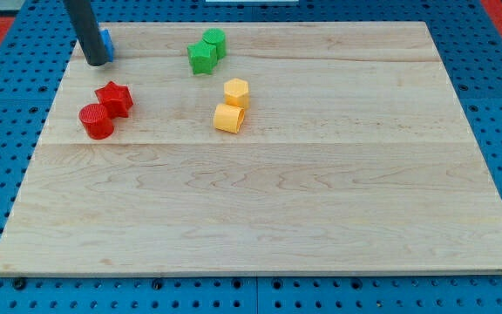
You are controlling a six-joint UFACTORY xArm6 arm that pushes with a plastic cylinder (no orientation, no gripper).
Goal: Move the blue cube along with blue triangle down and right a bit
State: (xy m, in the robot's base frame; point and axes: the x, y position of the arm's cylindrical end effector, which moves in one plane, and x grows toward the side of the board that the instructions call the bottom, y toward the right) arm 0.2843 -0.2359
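Observation:
A blue block (pixel 107 42) shows only as a sliver at the board's top left, mostly hidden behind my dark rod. Its shape cannot be made out, and I cannot tell whether a second blue block lies behind the rod. My tip (pixel 97 63) rests on the board just below and left of that blue sliver, touching or nearly touching it.
A red star (pixel 114 98) and red cylinder (pixel 96 121) sit below my tip. A green star (pixel 202 58) and another green block (pixel 214 41) lie at top centre. A yellow hexagon (pixel 236 92) and another yellow block (pixel 228 118) lie right of the red pair. The wooden board (pixel 321 218) lies on blue pegboard.

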